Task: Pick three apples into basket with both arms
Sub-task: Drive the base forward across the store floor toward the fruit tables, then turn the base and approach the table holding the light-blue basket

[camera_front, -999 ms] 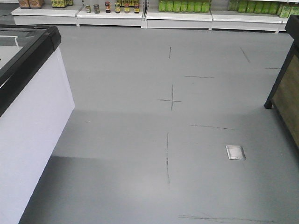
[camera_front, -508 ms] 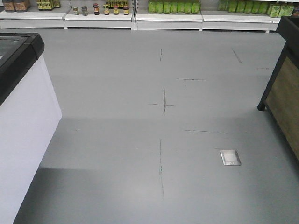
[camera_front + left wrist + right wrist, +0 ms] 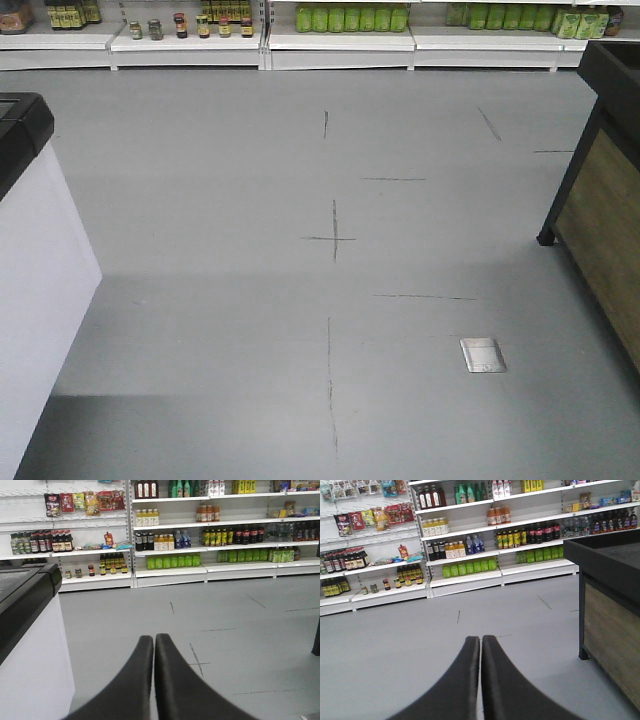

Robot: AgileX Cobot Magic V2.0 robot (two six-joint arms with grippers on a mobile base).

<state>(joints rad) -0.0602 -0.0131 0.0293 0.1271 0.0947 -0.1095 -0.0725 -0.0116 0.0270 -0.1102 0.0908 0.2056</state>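
In the front view, a grey floor (image 3: 200,200) fills the picture, marked with thin dark lines and a cross (image 3: 334,238), with a small metal plate (image 3: 482,355) set into it lower right. A white freezer (image 3: 40,280) with a black rim stands at the left edge. A black-framed stand (image 3: 610,210) with a wooden side panel stands at the right. Low shelves (image 3: 340,38) with green bottles (image 3: 350,18) and small jars run along the back.

In the left wrist view, the left jaws (image 3: 154,639) are closed, the two black fingers pressed together with nothing between them. They point over the floor toward the shelves, with the freezer at their left.

In the right wrist view, the right jaws (image 3: 480,639) are likewise closed on nothing and aimed at the shelves, with the stand at their right.

No view shows the apples or the basket, so where they lie relative to either jaws cannot be told.
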